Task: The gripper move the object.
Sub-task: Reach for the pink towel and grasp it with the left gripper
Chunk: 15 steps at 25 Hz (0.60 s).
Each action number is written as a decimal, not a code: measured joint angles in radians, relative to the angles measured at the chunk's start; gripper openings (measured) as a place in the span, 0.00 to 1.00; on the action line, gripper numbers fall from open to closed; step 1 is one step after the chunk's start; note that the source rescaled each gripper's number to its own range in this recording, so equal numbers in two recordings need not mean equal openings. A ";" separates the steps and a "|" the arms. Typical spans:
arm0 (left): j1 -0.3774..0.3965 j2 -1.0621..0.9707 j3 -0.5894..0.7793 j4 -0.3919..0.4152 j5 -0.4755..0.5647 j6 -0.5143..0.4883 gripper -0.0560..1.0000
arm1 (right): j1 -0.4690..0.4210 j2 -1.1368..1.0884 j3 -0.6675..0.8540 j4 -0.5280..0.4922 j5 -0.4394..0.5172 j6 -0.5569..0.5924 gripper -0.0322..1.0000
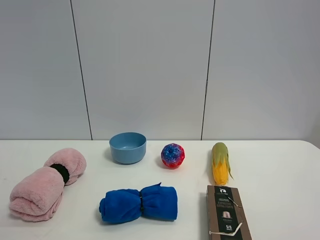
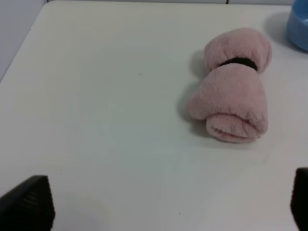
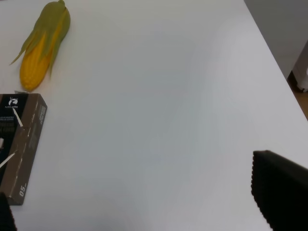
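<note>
Pink towel (image 1: 45, 185): one, rolled, with a black band (image 1: 61, 171) round its middle. It lies at the far left of the tabletop (image 1: 280, 175), touching nothing.
Left fingers (image 2: 26, 204): only two black tips show, at the lower corners of the left wrist view, the rest cut off. They are set wide apart, released and empty. The pink towel lies ahead of them, apart.
Blue bowl (image 1: 128, 152): one, upright. Only a sliver (image 2: 299, 24) shows in the left wrist view.
Blue towel (image 1: 139, 203): one, rolled, in front of the bowl. Towels total two.
Ball (image 1: 173, 155): one, speckled red and blue, just right of the bowl.
Corn (image 1: 220, 162): one, husk partly on.
Box (image 1: 226, 212): one, dark brown, in front of the corn. Its near end is cut off and its print is too small to read.
Right fingers (image 3: 279, 192): two tips at the frame edges, one barely visible. They are wide apart, released and empty.
</note>
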<state>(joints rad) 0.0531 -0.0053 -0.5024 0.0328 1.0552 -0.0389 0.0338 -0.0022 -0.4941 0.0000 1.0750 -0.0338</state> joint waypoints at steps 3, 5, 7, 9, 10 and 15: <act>0.000 0.000 0.000 0.000 0.000 0.000 1.00 | 0.000 0.000 0.000 0.000 0.000 0.000 1.00; 0.000 0.000 0.000 0.000 0.000 0.000 1.00 | 0.000 0.000 0.000 0.000 0.000 0.000 1.00; 0.000 0.000 0.000 0.000 0.000 0.000 1.00 | 0.000 0.000 0.000 0.000 0.000 0.000 1.00; 0.000 0.000 0.000 0.000 0.000 0.000 1.00 | 0.000 0.000 0.000 0.000 0.000 0.000 1.00; 0.000 0.000 0.000 0.000 0.000 0.000 1.00 | 0.000 0.000 0.000 0.000 0.000 0.000 1.00; 0.000 0.000 0.000 0.000 0.000 0.000 1.00 | 0.000 0.000 0.000 0.000 0.000 0.000 1.00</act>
<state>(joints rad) 0.0531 -0.0053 -0.5024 0.0328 1.0552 -0.0389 0.0338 -0.0022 -0.4941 0.0000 1.0750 -0.0338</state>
